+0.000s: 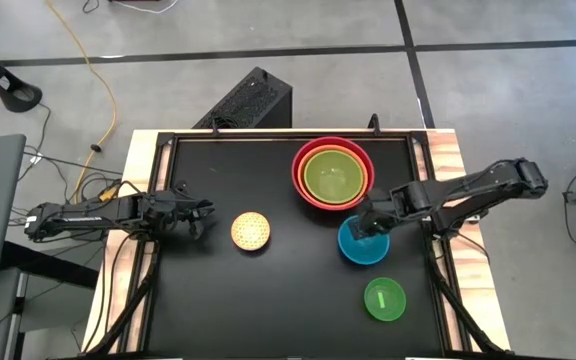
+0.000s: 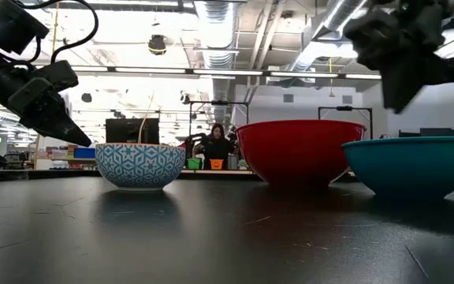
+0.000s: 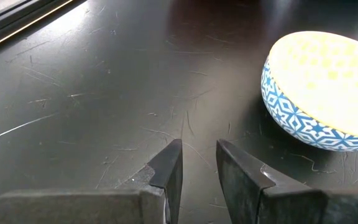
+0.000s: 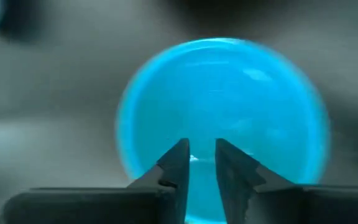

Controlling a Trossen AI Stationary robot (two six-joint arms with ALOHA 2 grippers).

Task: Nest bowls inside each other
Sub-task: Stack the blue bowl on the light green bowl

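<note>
The right hand [image 1: 370, 226] hovers over the blue bowl [image 1: 364, 243], its fingers nearly together and grasping nothing, probably to take its rim. The red bowl [image 1: 301, 179], just beyond, already holds two bowls. The left hand [image 1: 200, 215] waits beside the speckled yellow bowl [image 1: 251, 231], slightly released.

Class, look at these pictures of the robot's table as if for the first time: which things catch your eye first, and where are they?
The stack at the table's far edge stands out: a red bowl holding an orange bowl and a lime bowl. Just in front, the right gripper hovers over the blue bowl, fingers slightly apart. The yellow bowl sits alone mid-table beside the waiting left gripper, and a green bowl lies nearest the front.
</note>
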